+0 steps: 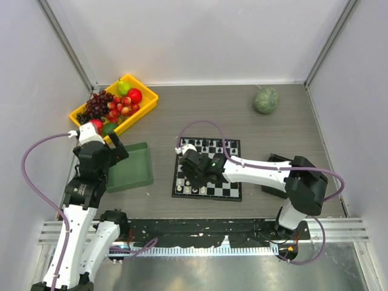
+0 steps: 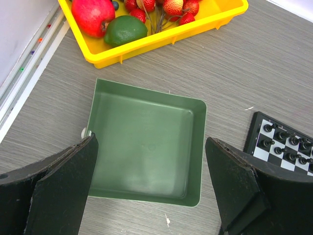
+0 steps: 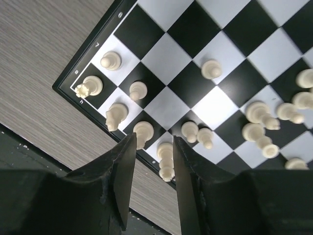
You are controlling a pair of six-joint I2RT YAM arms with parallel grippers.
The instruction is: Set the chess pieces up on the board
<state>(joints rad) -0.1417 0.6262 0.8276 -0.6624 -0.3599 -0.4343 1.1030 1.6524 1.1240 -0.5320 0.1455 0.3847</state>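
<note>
Robot lab: white enclosure walls (image 1: 200, 36) around a bench table (image 1: 200, 109).

Glossy board (image 3: 186, 29) (matt wood-grain table (image 3: 39, 73))

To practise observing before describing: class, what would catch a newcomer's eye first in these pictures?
The yellow tray heaped with bright fruit at the far left of the table stands out most. At the centre lies the chessboard, with the right tool low over its cream pieces.
</note>
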